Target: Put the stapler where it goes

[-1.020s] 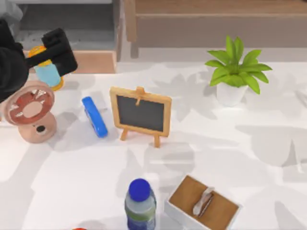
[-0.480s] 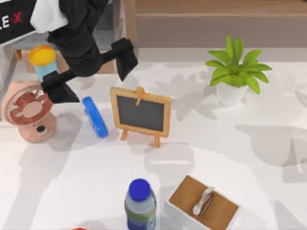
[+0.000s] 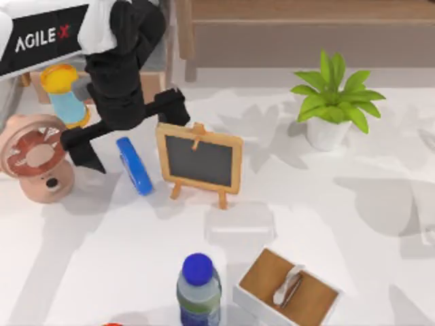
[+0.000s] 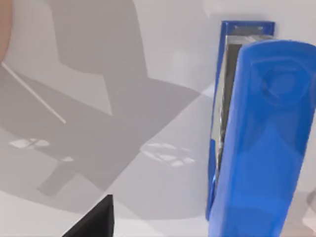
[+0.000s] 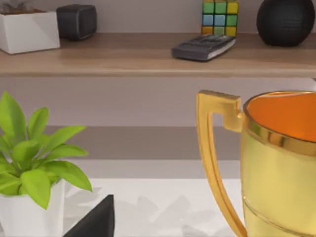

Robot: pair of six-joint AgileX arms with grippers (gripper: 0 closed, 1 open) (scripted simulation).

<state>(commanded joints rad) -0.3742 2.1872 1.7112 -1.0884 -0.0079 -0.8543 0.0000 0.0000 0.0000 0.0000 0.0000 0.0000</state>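
Observation:
The blue stapler [image 3: 134,165] lies on the white table just left of the little chalkboard [image 3: 199,161], its length running front to back. My left gripper [image 3: 129,136] hangs over the stapler's far end, open wide, one finger on the fan side and the other toward the chalkboard's top corner. Up close in the left wrist view, the stapler [image 4: 261,143] has its metal base showing, and one black fingertip [image 4: 94,222] stands apart from it. My right arm is parked off the table; one of its fingertips [image 5: 94,222] shows in the right wrist view, with nothing held.
A pink fan [image 3: 37,159] and a light-blue cylinder with yellow ends [image 3: 62,95] stand left of the stapler. A potted plant [image 3: 333,102] is at the back right, a blue-capped bottle [image 3: 198,288] and a wooden box [image 3: 289,288] at the front. A gold trophy [image 5: 276,163] stands at the right of the right wrist view.
My left arm has swung in from the far left to over the stapler, turning its open gripper. Over the last half second it dropped a little closer. The stapler has not moved.

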